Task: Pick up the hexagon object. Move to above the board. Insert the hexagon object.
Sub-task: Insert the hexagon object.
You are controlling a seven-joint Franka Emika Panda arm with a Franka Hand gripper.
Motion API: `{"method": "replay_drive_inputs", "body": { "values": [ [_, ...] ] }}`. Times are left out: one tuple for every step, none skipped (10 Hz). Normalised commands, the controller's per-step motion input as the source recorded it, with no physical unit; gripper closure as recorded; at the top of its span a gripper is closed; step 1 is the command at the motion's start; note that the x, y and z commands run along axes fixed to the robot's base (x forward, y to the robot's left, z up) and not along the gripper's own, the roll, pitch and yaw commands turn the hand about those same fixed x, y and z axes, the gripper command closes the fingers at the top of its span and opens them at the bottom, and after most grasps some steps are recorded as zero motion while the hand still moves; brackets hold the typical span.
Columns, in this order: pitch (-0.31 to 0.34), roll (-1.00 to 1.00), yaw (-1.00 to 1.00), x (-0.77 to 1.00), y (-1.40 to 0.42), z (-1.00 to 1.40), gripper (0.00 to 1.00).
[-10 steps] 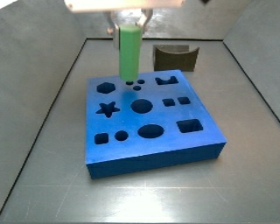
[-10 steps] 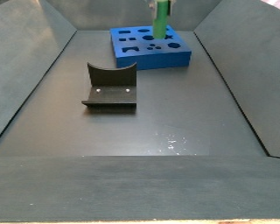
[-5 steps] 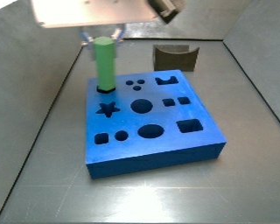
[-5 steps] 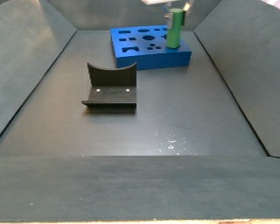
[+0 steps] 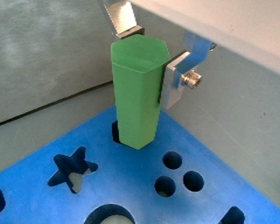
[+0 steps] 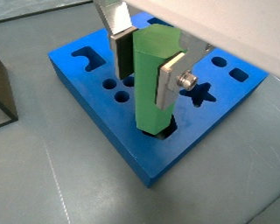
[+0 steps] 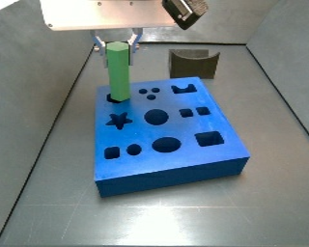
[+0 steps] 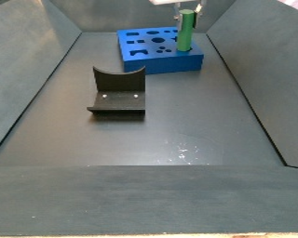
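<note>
Gripper (image 6: 146, 63) fingers (image 6: 170, 79) clamped hexagon object (image 6: 154, 83), tip over the edge of the board (image 6: 108, 131) hole below them. Risk: rotational misalignment could jam the facets.

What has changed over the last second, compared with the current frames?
The gripper carried the hexagon object from over the middle of the board's back edge to its corner hexagon hole, and the peg's foot now is off-centre over the hole. The fingers flank the peg throughout. The board and the dark brown notched block stayed put.
</note>
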Motion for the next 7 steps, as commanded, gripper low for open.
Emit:
{"method": "replay_drive_inputs", "body": {
  "values": [
    [0.000,0.11,0.02,-0.19,-0.02,-0.17,1.00],
    [-0.057,0.23,-0.11,-0.41,-0.35,-0.28,1.00],
    [0.000,0.12,-0.21,-0.22,-0.17,-0.06,1.00],
    [0.000,0.00,0.00,0.00,0.00,-0.08,1.00],
    [0.071,0.00,0.03,0.38,0.25,-0.73,1.00],
    [0.000,0.00,0.04,0.30,0.20,-0.89,1.00],
    [0.000,0.00,0.00,0.35,0.05,-0.83,1.00]
  ]
}}
